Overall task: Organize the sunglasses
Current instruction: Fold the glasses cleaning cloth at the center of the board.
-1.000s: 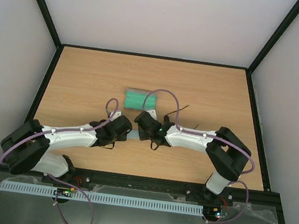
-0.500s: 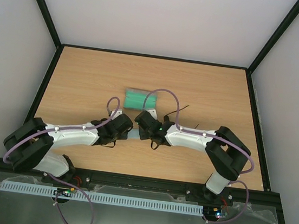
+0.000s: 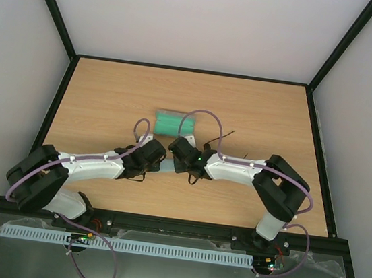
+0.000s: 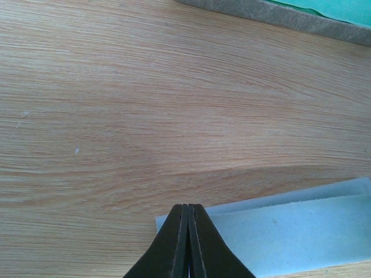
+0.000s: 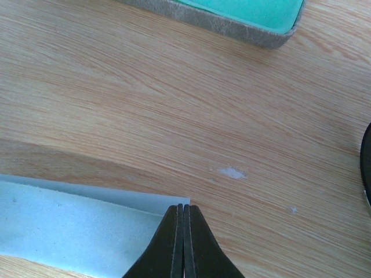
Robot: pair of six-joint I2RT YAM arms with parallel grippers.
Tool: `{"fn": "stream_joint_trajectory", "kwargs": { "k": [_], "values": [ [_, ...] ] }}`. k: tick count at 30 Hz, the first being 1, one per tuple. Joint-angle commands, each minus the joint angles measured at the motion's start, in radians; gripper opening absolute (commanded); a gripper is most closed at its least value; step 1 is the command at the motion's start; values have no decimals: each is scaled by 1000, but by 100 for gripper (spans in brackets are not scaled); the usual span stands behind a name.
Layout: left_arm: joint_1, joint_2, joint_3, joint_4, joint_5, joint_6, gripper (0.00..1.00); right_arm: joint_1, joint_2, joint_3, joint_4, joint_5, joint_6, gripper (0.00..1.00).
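The sunglasses (image 3: 228,133) show only as thin dark temple arms sticking out beside my right arm; the lenses are hidden in the top view. A dark curved edge (image 5: 366,162) at the right border of the right wrist view may be one lens. A light blue cloth (image 3: 167,167), folded double, lies between my grippers. My left gripper (image 4: 188,206) is shut on its left corner (image 4: 290,231). My right gripper (image 5: 182,206) is shut on its right corner (image 5: 69,220). Both grippers (image 3: 151,154) (image 3: 181,153) sit low over the table.
The grey case with green lining (image 3: 173,124) lies open just beyond the grippers. Its felt edge shows at the top of the left wrist view (image 4: 278,14) and the right wrist view (image 5: 232,17). A small pale spot (image 5: 232,172) marks the wood.
Both grippers have crept slightly away from the arm bases toward the case, still shut on the cloth. The case and the sunglasses have not moved.
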Motion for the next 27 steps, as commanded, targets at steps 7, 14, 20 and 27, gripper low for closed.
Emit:
{"fn": "stream_joint_trajectory", "kwargs": {
  "k": [7,14,20,27],
  "values": [
    [7,12,12,0,-11,-1,2,-9,31,60,4,22,-20,1],
    [8,18,11,2,-12,-2,3,-8,38,58,6,17,-20,1],
    [8,21,8,1,-16,-5,3,-10,44,57,9,19,-20,1],
    [11,12,3,-6,-26,-18,7,-13,51,53,12,20,-17,4]
  ]
}}
